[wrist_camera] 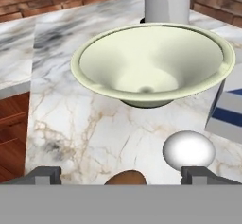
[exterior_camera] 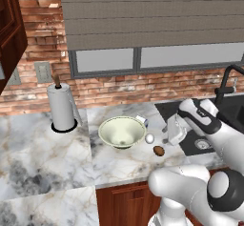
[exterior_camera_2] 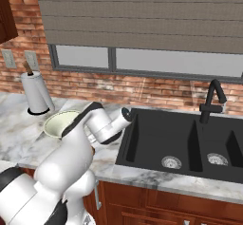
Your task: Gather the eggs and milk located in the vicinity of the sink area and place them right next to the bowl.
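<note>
The pale cream-green bowl (exterior_camera: 122,132) (wrist_camera: 151,62) (exterior_camera_2: 58,123) stands on the marble counter. To its right lie a white egg (exterior_camera: 149,138) (wrist_camera: 189,150) and a brown egg (exterior_camera: 158,150) (wrist_camera: 125,178). The milk carton (exterior_camera: 141,121) (wrist_camera: 230,109) stands behind the bowl's right side, partly hidden. My gripper (exterior_camera: 167,133) (wrist_camera: 123,176) hovers open just right of the eggs, holding nothing. In the hand view the brown egg shows low between the fingertips (wrist_camera: 201,175). The black sink (exterior_camera: 224,120) (exterior_camera_2: 190,143) lies to the right.
A tall paper-towel roll (exterior_camera: 62,107) (exterior_camera_2: 35,93) stands left of the bowl, near the brick wall. The dark faucet (exterior_camera: 228,82) (exterior_camera_2: 211,100) rises behind the sink. The counter's front edge (exterior_camera: 124,182) runs just below the eggs.
</note>
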